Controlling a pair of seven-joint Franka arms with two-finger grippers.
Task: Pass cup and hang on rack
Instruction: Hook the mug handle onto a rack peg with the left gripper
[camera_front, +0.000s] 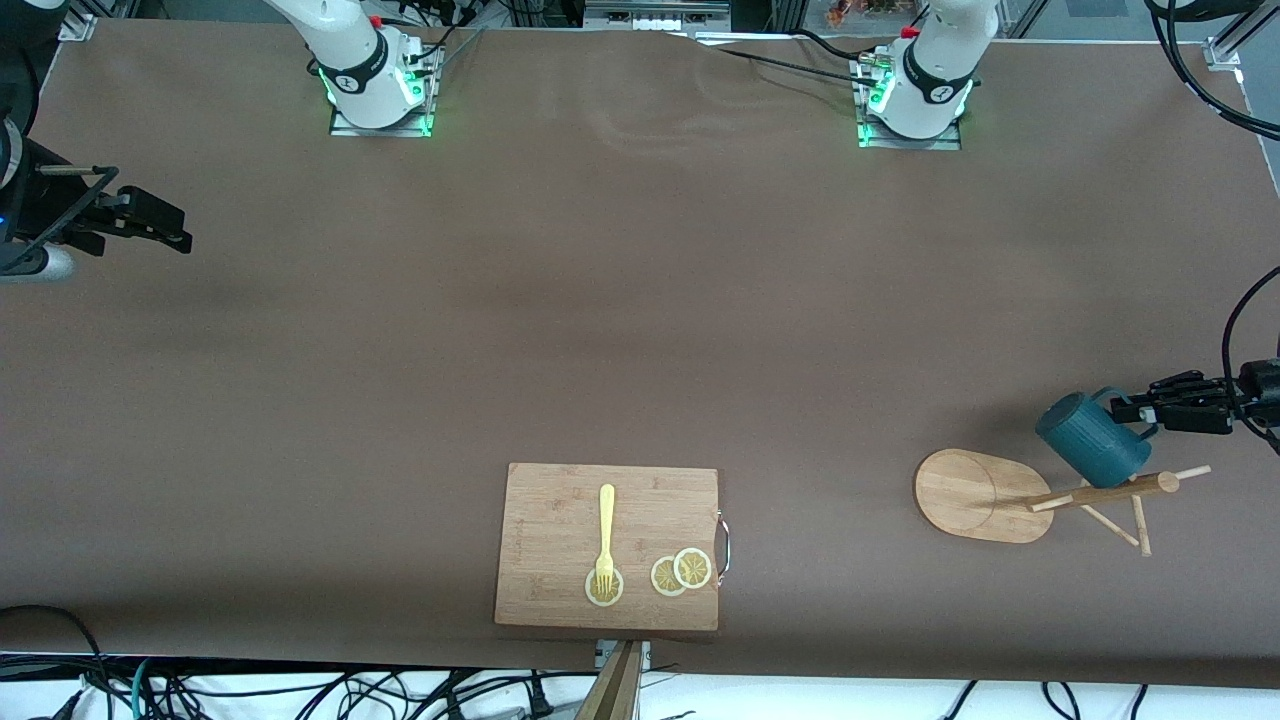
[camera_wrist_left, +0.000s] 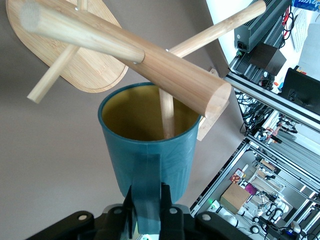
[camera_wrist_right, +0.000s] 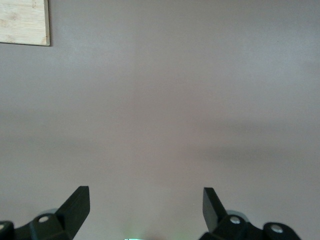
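Cup (camera_wrist_left: 150, 150): rigid, light, slick; left tool (camera_wrist_left: 148, 212) pinches its handle beside the rack (camera_front: 985, 495), at the fork's (camera_front: 605, 535) three o'clock. Right tool (camera_wrist_right: 145, 205) waits agape.

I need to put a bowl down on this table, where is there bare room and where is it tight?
Bare brown table runs from the two arm bases down to the cutting board, and on between the board and the rack. It is crowded at the rack, where the left gripper holds the cup against the pegs.
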